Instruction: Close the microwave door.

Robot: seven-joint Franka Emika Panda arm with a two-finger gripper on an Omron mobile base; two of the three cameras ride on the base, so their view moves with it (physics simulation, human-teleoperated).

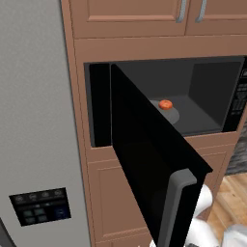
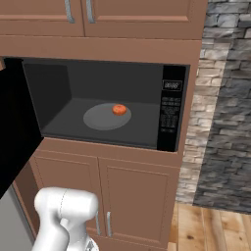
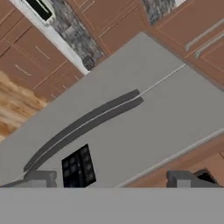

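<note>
The microwave (image 1: 212,91) (image 2: 68,88) is built into the brown cabinetry, with its dark grey cavity exposed. Its button panel (image 2: 170,112) is on the right. A small red-orange round item (image 2: 119,109) (image 1: 165,104) rests on the turntable (image 2: 98,119). The glossy black microwave door (image 1: 144,159) (image 2: 14,127) is hinged at the left and stands swung far out toward me. The door's grey bar handle (image 1: 176,207) is on its near edge. My gripper (image 3: 113,180) is open, fingertips (image 3: 40,178) wide apart with nothing between them, facing the grey fridge front.
A grey fridge (image 1: 34,120) (image 3: 175,105) with a dark dispenser panel (image 1: 41,206) (image 3: 78,166) and curved handles (image 3: 87,124) stands left of the microwave. Wooden cabinet doors are above (image 2: 122,17) and below (image 2: 132,196). A stone wall (image 2: 225,122) and wood floor (image 2: 211,228) lie to the right.
</note>
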